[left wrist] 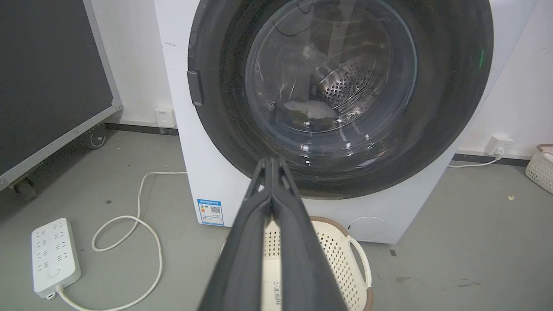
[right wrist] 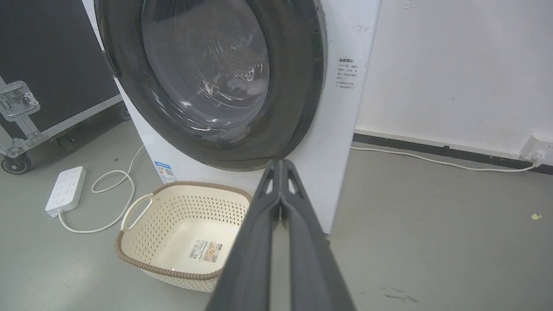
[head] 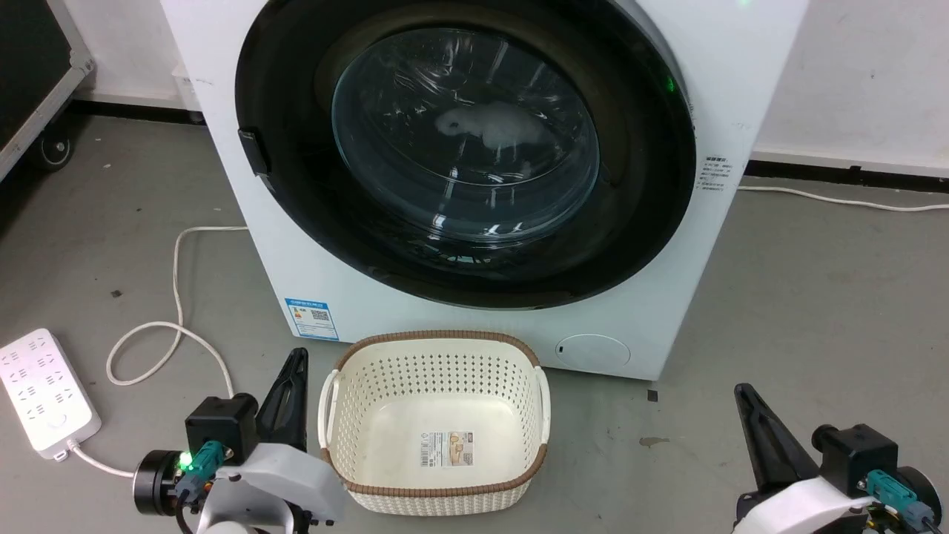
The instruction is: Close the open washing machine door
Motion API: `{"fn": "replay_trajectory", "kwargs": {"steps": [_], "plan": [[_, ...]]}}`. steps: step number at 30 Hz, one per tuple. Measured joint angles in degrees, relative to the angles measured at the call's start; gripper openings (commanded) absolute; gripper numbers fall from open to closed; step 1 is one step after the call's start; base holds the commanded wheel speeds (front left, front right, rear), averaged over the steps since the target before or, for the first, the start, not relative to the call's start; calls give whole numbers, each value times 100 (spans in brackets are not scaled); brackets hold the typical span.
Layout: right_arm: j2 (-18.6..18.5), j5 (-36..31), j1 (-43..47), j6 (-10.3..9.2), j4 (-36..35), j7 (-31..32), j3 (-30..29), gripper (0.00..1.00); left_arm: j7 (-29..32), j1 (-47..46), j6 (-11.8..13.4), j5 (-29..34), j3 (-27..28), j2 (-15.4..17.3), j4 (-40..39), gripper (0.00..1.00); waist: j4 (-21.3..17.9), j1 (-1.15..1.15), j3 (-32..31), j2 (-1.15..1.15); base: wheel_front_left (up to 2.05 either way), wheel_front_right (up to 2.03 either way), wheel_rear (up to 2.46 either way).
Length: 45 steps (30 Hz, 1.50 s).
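Facing out, washing machine door (head: 465, 141) flat on washer (head: 445, 311) (handle tab (head: 254, 150) left).

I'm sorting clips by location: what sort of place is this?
Probably a lab or workshop, not a home: the washing machine stands on a grey floor beside a wheeled flight case and a loose power strip.

left hand (head: 295, 363): low, fingers pressed together | right hand (head: 746, 399): low, fingers pressed together
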Motion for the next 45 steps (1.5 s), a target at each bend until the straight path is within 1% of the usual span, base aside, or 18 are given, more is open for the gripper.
{"fn": "replay_trajectory", "kwargs": {"steps": [33, 45], "plan": [[0, -174, -2, 0, -275, 261, 86, 0, 301, 219, -11, 611, 307, -234, -360, 0, 47, 0, 43, 0, 0, 0, 0], [0, -230, -3, 0, -365, 359, 125, 0, 401, 308, -51, 812, 415, -345, -486, 0, 63, 0, 58, 0, 0, 0, 0]]}}
